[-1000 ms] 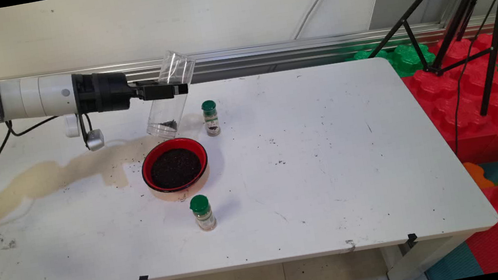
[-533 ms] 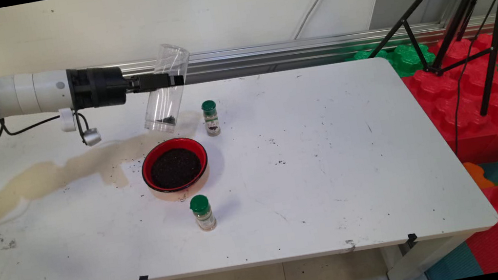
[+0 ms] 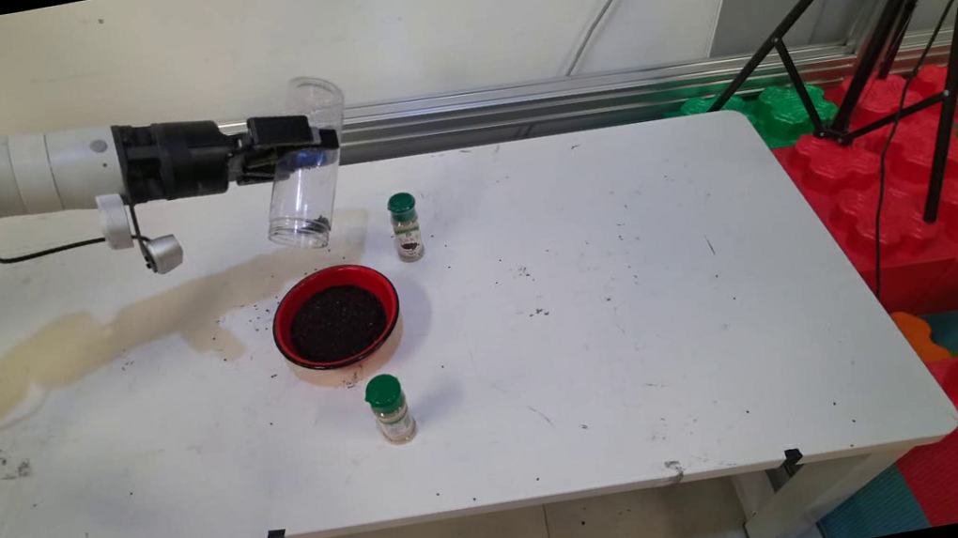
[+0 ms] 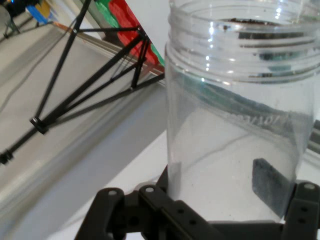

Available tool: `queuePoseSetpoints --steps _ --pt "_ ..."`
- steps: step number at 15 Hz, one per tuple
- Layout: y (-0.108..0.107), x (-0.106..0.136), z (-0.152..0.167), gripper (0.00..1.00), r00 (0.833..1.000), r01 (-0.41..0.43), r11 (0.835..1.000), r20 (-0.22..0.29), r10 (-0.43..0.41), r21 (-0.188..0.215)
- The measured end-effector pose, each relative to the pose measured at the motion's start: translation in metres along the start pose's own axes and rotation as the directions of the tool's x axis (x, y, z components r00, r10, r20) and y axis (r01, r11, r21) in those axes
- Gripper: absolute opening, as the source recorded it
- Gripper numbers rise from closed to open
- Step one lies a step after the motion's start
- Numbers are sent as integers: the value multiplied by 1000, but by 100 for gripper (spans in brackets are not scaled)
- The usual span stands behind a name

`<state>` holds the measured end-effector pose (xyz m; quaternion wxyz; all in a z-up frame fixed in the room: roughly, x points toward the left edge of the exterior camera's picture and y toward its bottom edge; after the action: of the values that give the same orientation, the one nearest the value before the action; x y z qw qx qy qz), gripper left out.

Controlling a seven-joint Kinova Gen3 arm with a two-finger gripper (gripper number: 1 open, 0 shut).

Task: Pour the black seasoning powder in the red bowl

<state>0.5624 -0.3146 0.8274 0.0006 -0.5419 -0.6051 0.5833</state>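
My gripper [image 3: 299,142] is shut on a clear plastic jar [image 3: 302,167], held in the air above the table's back left part. The jar hangs nearly vertical, tilted slightly, mouth down, with a little dark residue near its mouth. In the hand view the jar [image 4: 240,115] fills the right side between the gripper [image 4: 225,210] fingers. Below and in front of it sits a red bowl [image 3: 337,318] filled with dark grains. A green-capped spice bottle [image 3: 405,227] stands right of the jar, and another spice bottle [image 3: 389,409] stands in front of the bowl.
The arm's shadow [image 3: 108,329] runs across the left of the white table [image 3: 636,302], with scattered dark specks around the bowl. A black tripod [image 3: 905,6] and red and green foam blocks [image 3: 930,173] stand off the right edge.
The arm has drawn back to the left and risen a little with the jar, and the jar has turned closer to vertical.
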Motion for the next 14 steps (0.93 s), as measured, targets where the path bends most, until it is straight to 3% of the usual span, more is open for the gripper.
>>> queuePoseSetpoints --steps 3,6,10,14 --pt "0 -2 -4 0 996 86 996 7 -86 -18" --pt "0 -4 -7 0 981 192 981 21 -191 -33" --pt "-1 -8 -13 0 933 360 932 44 -358 -44" --pt "-2 -12 -18 0 858 512 857 64 -509 -58"
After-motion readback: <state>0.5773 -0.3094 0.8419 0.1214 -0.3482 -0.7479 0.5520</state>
